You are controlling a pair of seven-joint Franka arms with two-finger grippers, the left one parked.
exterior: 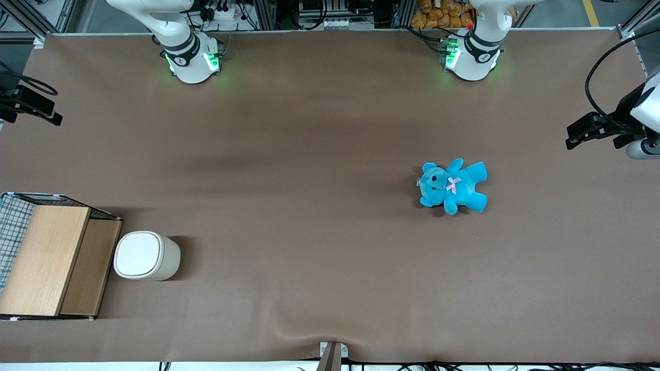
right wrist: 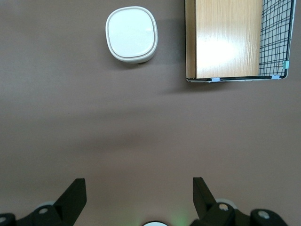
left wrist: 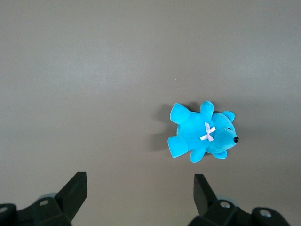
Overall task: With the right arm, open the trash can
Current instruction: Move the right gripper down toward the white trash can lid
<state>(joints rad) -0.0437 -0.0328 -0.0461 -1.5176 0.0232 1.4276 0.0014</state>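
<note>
Your gripper is hanging high above the table, fingers spread wide, gripping nothing. The can (lid down) is sitting beside the box.

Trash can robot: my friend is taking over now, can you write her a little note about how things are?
Gripper: open, holding nothing, up high above the table, well clear of the trash can.
Trash can: upright beside the wooden box, at the working arm's end of the table; lid shut.
Blue teddy bear lies toward the parked arm's end.
Done: nothing yet.
Left: reach the lid, press it open.
</note>
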